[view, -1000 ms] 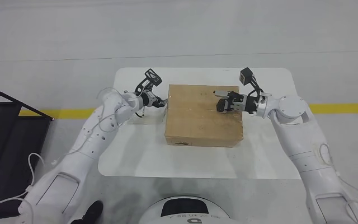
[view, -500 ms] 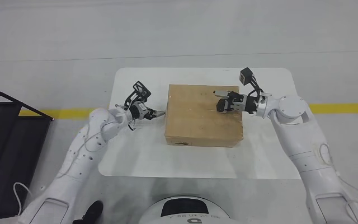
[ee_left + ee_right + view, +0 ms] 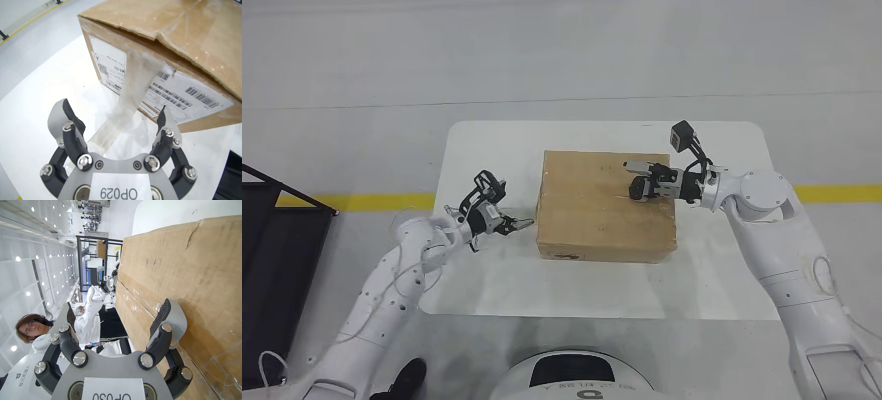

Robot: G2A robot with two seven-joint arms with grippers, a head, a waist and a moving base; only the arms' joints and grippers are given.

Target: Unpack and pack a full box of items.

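Cardboard box (image 3: 607, 205) sits closed in the middle of the white table (image 3: 492, 280), a bit toward the far side, with its top flaps down and glossy clear tape along the centre seam. The left gripper (image 3: 525, 225) is low over the table just left of the box, level with the near half of its left wall. Its jaws are spread wide and clamp on nothing. A strip of clear tape (image 3: 132, 79) hangs off the top left edge of the box and runs down between the open fingers toward the palm — I can't tell if it's stuck to the gripper anywhere. That top edge looks ragged, with a dark gap under the flap. Two white labels (image 3: 179, 94) are stuck on the left wall. The right gripper (image 3: 637, 185) is over the far right part of the box top, jaws also wide apart and empty — one finger (image 3: 160, 317) is right at the cardboard by the seam, though whether it touches, I can't tell.
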